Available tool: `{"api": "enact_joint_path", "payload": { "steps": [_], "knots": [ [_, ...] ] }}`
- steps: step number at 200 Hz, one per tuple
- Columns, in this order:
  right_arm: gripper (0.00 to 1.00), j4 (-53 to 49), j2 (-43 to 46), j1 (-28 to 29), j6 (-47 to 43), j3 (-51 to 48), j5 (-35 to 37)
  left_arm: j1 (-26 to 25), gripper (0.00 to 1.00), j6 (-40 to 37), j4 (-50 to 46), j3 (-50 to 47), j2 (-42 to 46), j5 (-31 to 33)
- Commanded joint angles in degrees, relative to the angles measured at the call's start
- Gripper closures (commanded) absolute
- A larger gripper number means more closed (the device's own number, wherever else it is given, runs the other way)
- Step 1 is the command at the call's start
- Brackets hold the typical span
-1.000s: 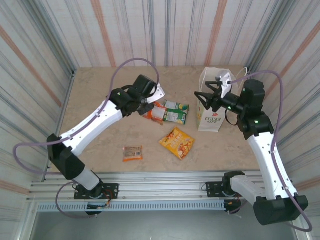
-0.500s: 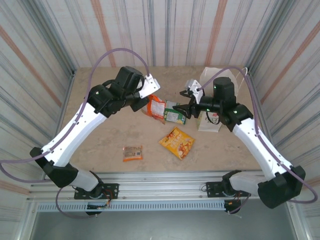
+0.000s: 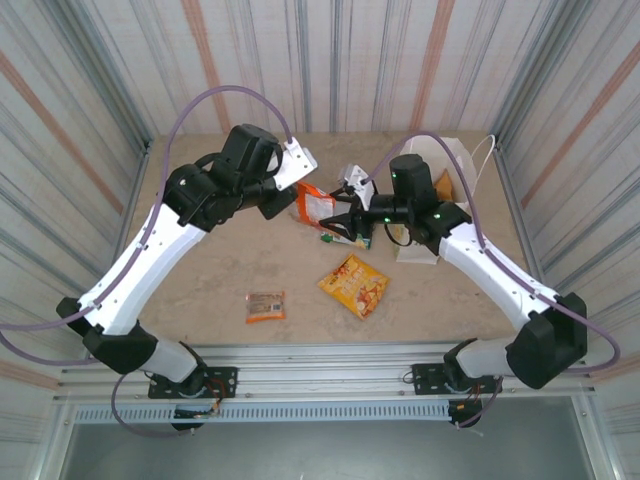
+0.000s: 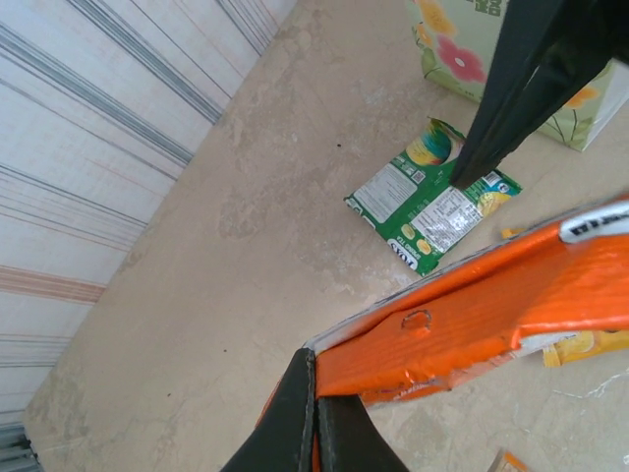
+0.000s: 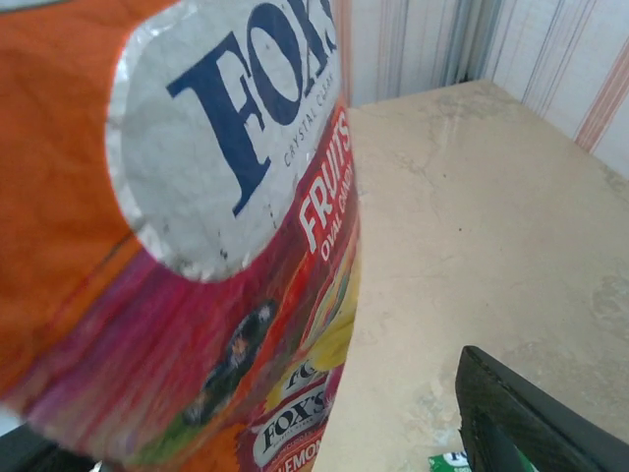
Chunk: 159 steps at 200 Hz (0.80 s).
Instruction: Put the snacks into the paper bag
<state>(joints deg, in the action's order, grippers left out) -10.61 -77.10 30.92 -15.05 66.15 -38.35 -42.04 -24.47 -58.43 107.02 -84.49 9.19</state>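
Tabletop (image 3: 200, 260) of mottled beige stone, boxed on three sides by striped corrugated walls (image 3: 350, 60). My left gripper (image 3: 292, 203) is clamped on one edge of an orange Fox's packet (image 3: 315, 205), glossy, with a silver patch, blue lettering and purple-pink fruit print, and holds it clear of the surface toward the middle rear. My right gripper (image 3: 340, 215) hangs just beside it, jaws apart, black fingers reaching around it, high above the green packet (image 4: 423, 216) lying flat below. White paper bag (image 3: 420, 248) stands upright at the right, partly behind my right arm. Yellow chips packet (image 3: 353, 285) and small orange-brown bar (image 3: 265, 305) lie flat nearer the front edge, apart from each other, with bare table to their left
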Motion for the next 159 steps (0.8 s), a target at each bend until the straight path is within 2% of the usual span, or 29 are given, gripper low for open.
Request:
{"api": "enact_joint_path", "payload": {
  "steps": [1,34,41,63,83,95,104,124,143,159],
  "knots": [
    [0.32,5.17,-1.55,0.45,3.52,0.83,1.71,0.12,1.00,2.20,0.42,2.53,-0.46,-2.70],
    [0.74,7.62,-0.84,0.24,3.12,-0.13,-0.68,0.15,1.00,3.53,0.12,2.75,-1.11,0.16],
    [0.79,7.77,-0.20,0.00,2.96,-0.59,-1.07,0.12,1.00,3.79,-0.04,2.80,-1.27,1.29],
    [0.85,8.50,2.45,-0.81,2.64,-2.39,-1.27,0.61,0.98,4.96,-0.08,2.75,-1.78,3.54],
    [0.88,8.50,4.89,-2.09,3.50,-3.21,-0.47,2.12,0.78,7.15,0.31,2.50,-2.00,2.36],
    [0.89,8.92,6.62,-3.34,5.23,-3.41,0.96,3.41,0.63,8.85,1.01,1.75,-1.70,0.90],
    [0.89,9.28,7.86,-4.63,7.26,-3.27,2.12,4.87,0.53,10.67,1.94,0.76,-1.19,-1.15],
    [0.90,9.23,10.33,-8.72,13.20,-1.22,4.37,9.46,0.38,16.10,5.99,-3.97,0.73,-8.59],
    [0.91,8.86,12.04,-12.51,18.00,1.69,7.05,13.06,0.33,21.01,11.48,-9.99,2.49,-16.06],
    [0.92,8.79,12.88,-15.74,22.10,4.17,10.54,14.62,0.32,24.29,15.86,-15.16,2.94,-19.87]
  ]
}}
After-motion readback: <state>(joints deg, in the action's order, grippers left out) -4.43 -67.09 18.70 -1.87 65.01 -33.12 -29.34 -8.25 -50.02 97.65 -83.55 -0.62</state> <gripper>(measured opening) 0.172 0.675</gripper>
